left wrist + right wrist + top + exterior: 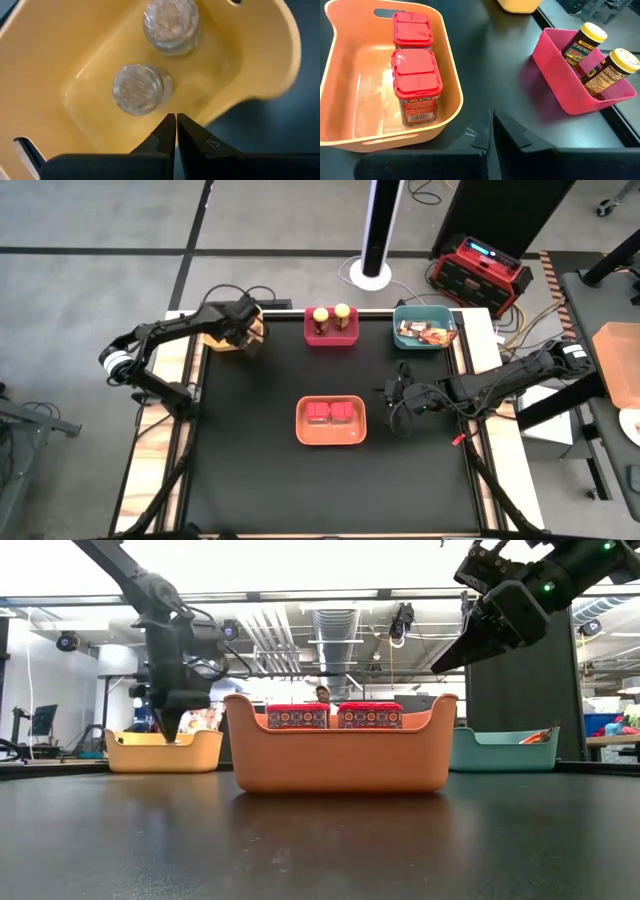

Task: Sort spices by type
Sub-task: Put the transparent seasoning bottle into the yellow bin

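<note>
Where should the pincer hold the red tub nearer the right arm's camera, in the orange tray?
Grip the red tub by its upper body just under the lid, coming from straight above. It stands upright, close to the orange tray wall and its twin, so sideways entry looks blocked.

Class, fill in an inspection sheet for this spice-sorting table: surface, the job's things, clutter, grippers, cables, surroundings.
Surface: black table, bare around the trays.
Job's things: two red tubs in the orange tray; two yellow-lidded jars in the red tray; packets in the teal tray; two clear shakers in the yellow tray.
Clutter: nothing seen.
Grippers: left gripper over the yellow tray, jaws shut, empty; right gripper raised beside the orange tray, shut, empty.
Cables: loose wires by the red box.
Surroundings: workshop; a person behind.
</note>
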Action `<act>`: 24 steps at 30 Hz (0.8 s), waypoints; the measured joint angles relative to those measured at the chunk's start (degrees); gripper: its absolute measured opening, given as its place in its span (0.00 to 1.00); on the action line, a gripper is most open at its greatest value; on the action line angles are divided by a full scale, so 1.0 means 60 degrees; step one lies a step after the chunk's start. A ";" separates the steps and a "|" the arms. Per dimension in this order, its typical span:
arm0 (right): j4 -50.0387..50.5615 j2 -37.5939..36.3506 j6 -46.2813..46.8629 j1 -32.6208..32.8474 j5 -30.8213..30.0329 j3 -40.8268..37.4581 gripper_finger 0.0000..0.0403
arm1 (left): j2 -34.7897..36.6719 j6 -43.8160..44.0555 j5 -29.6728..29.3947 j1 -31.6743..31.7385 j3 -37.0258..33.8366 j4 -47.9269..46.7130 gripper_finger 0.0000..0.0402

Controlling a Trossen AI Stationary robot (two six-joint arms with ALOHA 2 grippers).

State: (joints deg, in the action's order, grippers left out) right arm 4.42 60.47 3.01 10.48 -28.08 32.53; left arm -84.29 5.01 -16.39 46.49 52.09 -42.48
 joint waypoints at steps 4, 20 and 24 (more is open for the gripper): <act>-0.0002 0.0000 -0.0007 0.0000 0.0000 0.0000 0.03 | 0.0000 -0.0019 -0.0035 0.0031 -0.0007 0.0272 0.00; 0.0000 0.0001 -0.0011 0.0000 0.0000 0.0000 0.03 | -0.0281 -0.0047 -0.0409 0.0361 -0.0023 0.0444 0.00; 0.0001 0.0000 -0.0011 0.0000 0.0000 0.0000 0.03 | -0.0435 -0.0047 -0.0500 0.0361 -0.0025 0.0575 0.00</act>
State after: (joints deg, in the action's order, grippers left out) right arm 4.43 60.47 2.94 10.48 -28.08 32.53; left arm -86.90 4.73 -19.39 48.65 51.94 -39.03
